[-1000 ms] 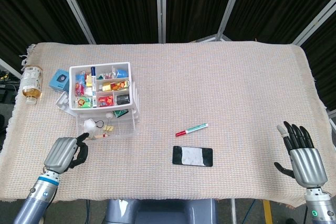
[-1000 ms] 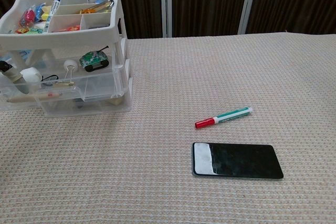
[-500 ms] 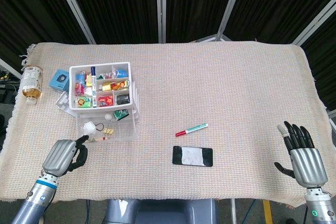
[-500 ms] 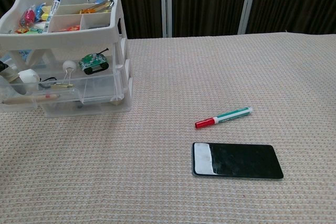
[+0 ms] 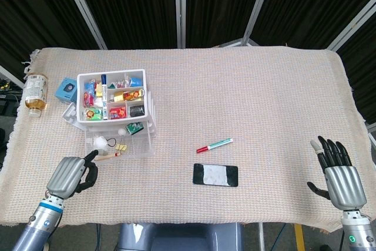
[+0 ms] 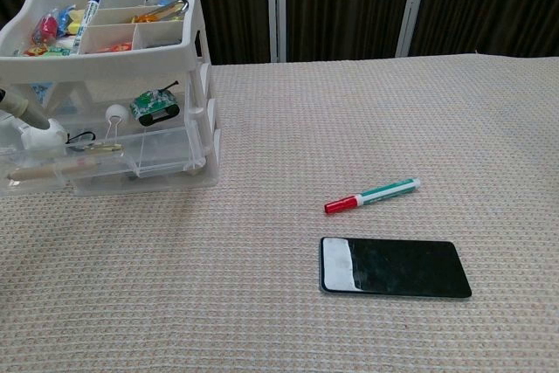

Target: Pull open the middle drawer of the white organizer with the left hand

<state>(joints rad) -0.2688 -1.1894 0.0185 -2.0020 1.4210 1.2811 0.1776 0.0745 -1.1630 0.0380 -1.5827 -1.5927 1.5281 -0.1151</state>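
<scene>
— Middle drawer [image 5: 111, 147] where?
— Pulled partway out of white organizer [image 5: 114, 110], front just beyond left hand [image 5: 71, 174]; fingers curled narrow, one hooking the edge for pulling.
— Right hand [image 5: 339, 176]?
— Idle, fingers spread, holding nothing, far across surface [image 5: 252, 98].

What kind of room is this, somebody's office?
Probably a robot test bench, not an office: a table under a woven cloth, black curtain panels behind, and staged items like the white organizer and phone.
</scene>
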